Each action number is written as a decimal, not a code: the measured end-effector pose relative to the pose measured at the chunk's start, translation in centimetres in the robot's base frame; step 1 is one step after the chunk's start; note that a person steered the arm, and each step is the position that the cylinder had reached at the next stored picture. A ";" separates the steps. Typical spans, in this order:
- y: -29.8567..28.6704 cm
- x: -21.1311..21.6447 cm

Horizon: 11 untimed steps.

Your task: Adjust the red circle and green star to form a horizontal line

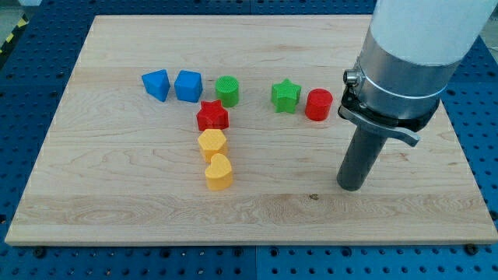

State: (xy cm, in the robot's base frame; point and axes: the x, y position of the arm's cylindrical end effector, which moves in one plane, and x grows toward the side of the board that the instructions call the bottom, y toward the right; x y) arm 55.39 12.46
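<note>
Toward the view's right, on the wooden table (117, 210), my tip (351, 187) rested on the bare wood, below and to the right of the red circle (318, 104) and clearly apart from it. No claw was fitted to the arm, only the dark rod under its grey collar, so nothing was spread, pressed together or pinching anything.

The red circle stood just beside the green star (286, 96), on the star's right, the two close enough that I could not tell whether they touched. The circle sat very slightly lower in the view than the star.

Further to the view's left stood a green cylinder (228, 91), with a blue cube (188, 85) beside it and a blue block (156, 85) of irregular shape beyond that, the three making a rough row. Below the green cylinder lay a red star (212, 116), then a yellow hexagon (212, 144) and a yellow heart (219, 172) beneath it, running down the view as a short column.

No container of any kind showed on the table; every block lay directly on the wood.
</note>
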 end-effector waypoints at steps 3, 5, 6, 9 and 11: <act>0.2 -4.0; 4.1 -10.9; 5.4 -13.3; 0.8 -15.7; -0.9 -15.7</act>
State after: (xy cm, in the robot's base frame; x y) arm 39.69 11.52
